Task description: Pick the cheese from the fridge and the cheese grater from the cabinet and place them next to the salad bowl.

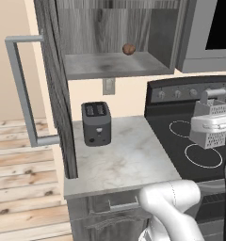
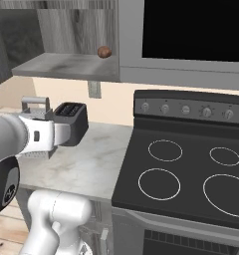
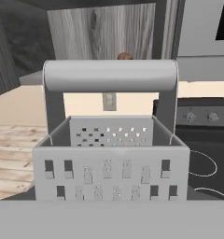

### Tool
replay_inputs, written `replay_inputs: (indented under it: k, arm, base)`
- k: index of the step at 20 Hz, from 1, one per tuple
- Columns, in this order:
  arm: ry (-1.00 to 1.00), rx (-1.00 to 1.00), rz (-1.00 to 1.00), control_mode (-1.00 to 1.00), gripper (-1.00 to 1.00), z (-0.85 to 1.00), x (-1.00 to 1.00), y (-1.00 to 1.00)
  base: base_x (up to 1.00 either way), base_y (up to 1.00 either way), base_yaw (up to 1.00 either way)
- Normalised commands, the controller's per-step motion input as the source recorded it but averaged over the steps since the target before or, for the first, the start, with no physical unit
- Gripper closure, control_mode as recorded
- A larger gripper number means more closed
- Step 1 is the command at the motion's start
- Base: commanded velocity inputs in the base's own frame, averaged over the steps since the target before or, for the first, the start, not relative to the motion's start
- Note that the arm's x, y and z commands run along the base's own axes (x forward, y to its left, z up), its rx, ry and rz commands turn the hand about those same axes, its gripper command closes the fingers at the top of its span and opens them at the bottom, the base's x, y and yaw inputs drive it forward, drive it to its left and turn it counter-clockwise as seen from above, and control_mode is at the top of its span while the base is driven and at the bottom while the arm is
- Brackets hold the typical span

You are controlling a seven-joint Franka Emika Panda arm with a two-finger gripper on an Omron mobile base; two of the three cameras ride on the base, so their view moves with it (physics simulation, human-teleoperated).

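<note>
The white two-finger gripper (image 1: 210, 126) is closed around the small silver-grey metal box grater with perforated sides and a top handle (image 1: 212, 123), and it holds the grater upright in the air. In the left base view the grater hangs above the left side of the black glass stove top with white burner rings (image 1: 181, 146), over the near left ring. In the right base view the same grater (image 2: 36, 130) shows partly behind the white hand, in front of the marble counter (image 2: 86, 164). In the hand view the grater (image 3: 110, 154) is very close to the camera, with its round bar handle at the top and its open inside visible.

The dark grey wood-grain wall cabinet (image 1: 115, 42) is far and to the left, above the counter. Its door (image 1: 56, 89), with the long square silver bar handle (image 1: 21, 89), stands wide open to the left. On the cabinet shelf lies a small round brown thing (image 1: 129, 49); what it is I cannot tell. A dark two-slot toaster (image 1: 96, 123) stands on the counter below the cabinet, near the wall and well apart from the grater. The black-fronted microwave (image 2: 191, 35) hangs above the stove, to the right of the cabinet.
</note>
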Motion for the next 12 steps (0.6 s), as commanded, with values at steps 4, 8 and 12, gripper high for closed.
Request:
replay_inputs:
  k: [4, 8, 12]
  arm:
    - [0.00, 0.00, 0.00, -1.00, 1.00, 0.00, 0.00, 0.00]
    - [0.00, 0.00, 0.00, 1.00, 1.00, 0.00, 0.00, 0.00]
    - [0.00, 0.00, 0.00, 1.00, 1.00, 0.00, 0.00, 0.00]
  base:
    - [0.00, 0.00, 0.00]
    - [-0.12, -0.02, -0.05]
    - [-0.43, -0.15, -0.24]
